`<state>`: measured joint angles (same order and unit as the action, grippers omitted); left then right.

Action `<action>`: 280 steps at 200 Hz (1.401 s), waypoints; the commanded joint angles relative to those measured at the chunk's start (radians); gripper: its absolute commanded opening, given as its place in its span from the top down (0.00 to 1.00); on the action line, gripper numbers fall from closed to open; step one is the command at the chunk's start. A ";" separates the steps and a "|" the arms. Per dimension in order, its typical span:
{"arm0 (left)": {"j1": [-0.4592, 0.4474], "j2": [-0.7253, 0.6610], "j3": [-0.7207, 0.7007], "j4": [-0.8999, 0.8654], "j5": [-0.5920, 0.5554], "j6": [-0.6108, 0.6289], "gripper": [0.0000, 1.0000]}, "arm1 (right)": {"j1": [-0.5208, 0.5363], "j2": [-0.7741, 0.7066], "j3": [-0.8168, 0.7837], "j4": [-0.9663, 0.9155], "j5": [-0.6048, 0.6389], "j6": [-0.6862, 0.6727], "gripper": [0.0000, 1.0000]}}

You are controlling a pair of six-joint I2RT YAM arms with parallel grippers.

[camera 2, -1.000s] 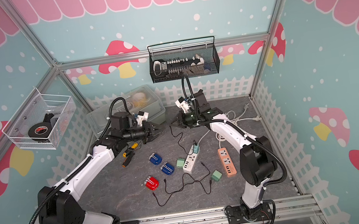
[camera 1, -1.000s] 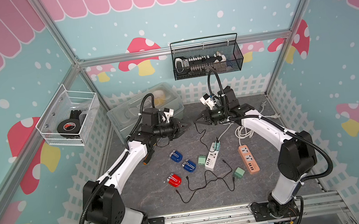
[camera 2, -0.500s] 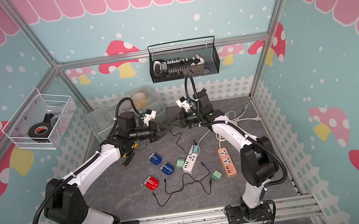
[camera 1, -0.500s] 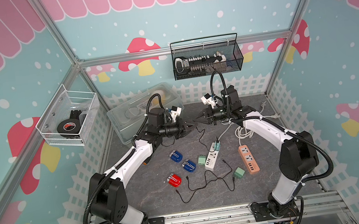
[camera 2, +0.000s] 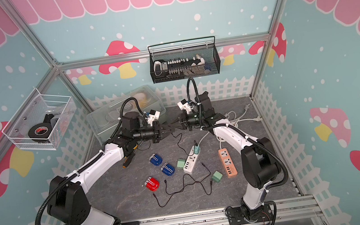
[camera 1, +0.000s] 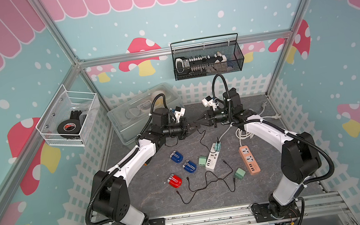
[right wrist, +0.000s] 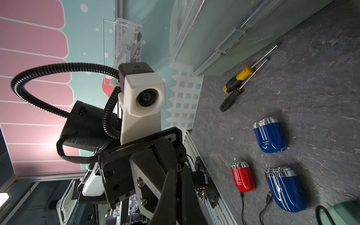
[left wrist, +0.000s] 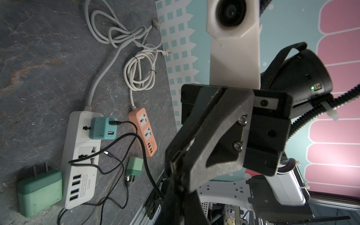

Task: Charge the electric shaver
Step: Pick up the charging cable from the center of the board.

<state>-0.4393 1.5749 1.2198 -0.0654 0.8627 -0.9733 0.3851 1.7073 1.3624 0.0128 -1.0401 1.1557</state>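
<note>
My left gripper (camera 1: 196, 127) and right gripper (camera 1: 197, 123) pinched the black cable (left wrist: 147, 169) tip-to-tip, the blue shaver (camera 1: 176, 157) lying frontward, nearer my left.

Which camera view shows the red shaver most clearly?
The right wrist view: the red shaver is large and sharp there, with its silver heads visible. In both top views the red shaver is whole but small. The left wrist view does not show it.
</note>
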 commanded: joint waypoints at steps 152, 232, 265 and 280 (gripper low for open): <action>0.025 0.020 0.063 0.084 -0.069 -0.331 1.00 | -0.016 -0.159 -0.176 0.172 0.076 -0.125 0.45; 0.019 0.046 0.087 0.062 -0.077 -0.318 1.00 | 0.023 -0.124 -0.154 0.133 0.052 -0.145 0.62; 0.019 0.039 0.077 0.064 -0.080 -0.318 1.00 | 0.023 -0.117 -0.149 0.134 0.070 -0.135 0.76; 0.019 0.036 0.070 0.065 -0.083 -0.317 1.00 | 0.023 -0.119 -0.151 0.138 0.079 -0.122 0.90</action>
<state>-0.4156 1.6138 1.2797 -0.0063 0.7925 -1.2869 0.4061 1.5833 1.1824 0.1398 -0.9688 1.0260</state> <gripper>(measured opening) 0.049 0.165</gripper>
